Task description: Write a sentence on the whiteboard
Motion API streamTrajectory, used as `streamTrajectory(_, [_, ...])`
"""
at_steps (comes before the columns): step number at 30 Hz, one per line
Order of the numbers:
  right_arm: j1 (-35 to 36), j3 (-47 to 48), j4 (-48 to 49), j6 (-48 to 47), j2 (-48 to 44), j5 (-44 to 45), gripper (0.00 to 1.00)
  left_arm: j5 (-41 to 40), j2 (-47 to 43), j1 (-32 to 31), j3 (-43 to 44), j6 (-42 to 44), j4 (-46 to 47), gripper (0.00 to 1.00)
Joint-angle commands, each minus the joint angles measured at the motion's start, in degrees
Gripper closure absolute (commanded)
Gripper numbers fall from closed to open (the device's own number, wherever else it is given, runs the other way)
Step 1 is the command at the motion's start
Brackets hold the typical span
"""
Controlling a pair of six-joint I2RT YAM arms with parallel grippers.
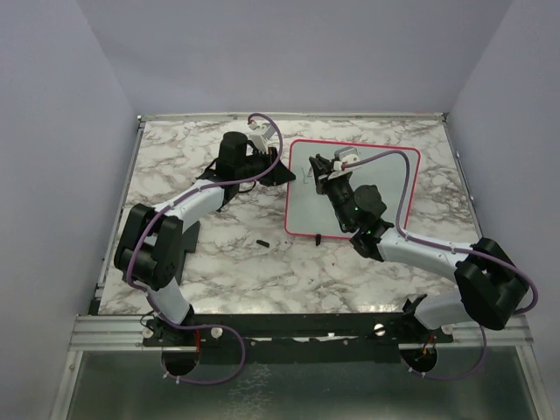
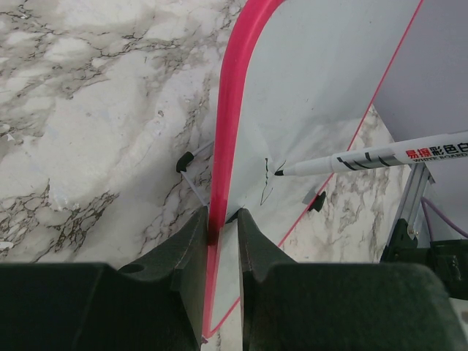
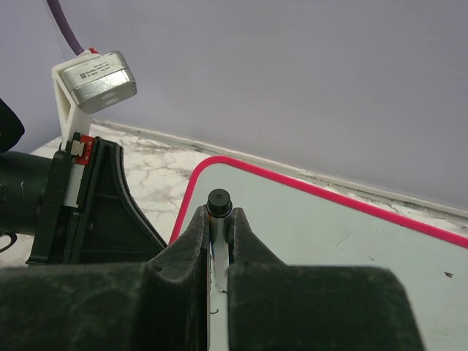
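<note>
From above, the whiteboard point(image 1: 376, 188) sits on the marbled surface point(image 1: 166, 157), right of centre and toward the far side. The left end effector point(image 1: 280, 171) meets its left edge, and the right end effector point(image 1: 318, 166) hangs over its left part. A small black piece point(image 1: 262, 241) lies apart on the surface, just off the board's near left corner. In the left wrist view, the left end effector point(image 2: 221, 228) is nearly closed, its fingers point(image 2: 191, 241) pinching the pink frame of the whiteboard point(image 2: 322, 80). A marker point(image 2: 380, 157) touches its tip to the board beside a few thin dark strokes point(image 2: 266, 181). In the right wrist view, the right end effector point(image 3: 219, 241) is clamped tight on the marker point(image 3: 219, 202), whose dark butt end rises between the fingers above the whiteboard point(image 3: 329, 234).
</note>
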Motion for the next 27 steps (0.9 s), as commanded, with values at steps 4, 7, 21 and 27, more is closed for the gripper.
streamTrajectory(4, [0.9, -1.3, 0.5, -0.4, -0.5, 2.6, 0.99, 0.7, -0.1, -0.4, -0.2, 0.1, 1.8, 0.83])
streamTrajectory(7, [1.1, -1.8, 0.2, -0.4, -1.0, 2.8, 0.99, 0.6, -0.3, -0.3, -0.2, 0.1, 1.7, 0.84])
streamTrajectory(21, [1.7, -3.1, 0.6, -2.0, -2.5, 5.4, 0.99, 0.1, -0.6, -0.3, -0.2, 0.1, 1.3, 0.85])
streamTrajectory(27, [1.7, -3.0, 1.3, -3.1, -2.6, 6.2, 0.99, 0.2, -0.7, -0.2, -0.2, 0.2, 1.3, 0.86])
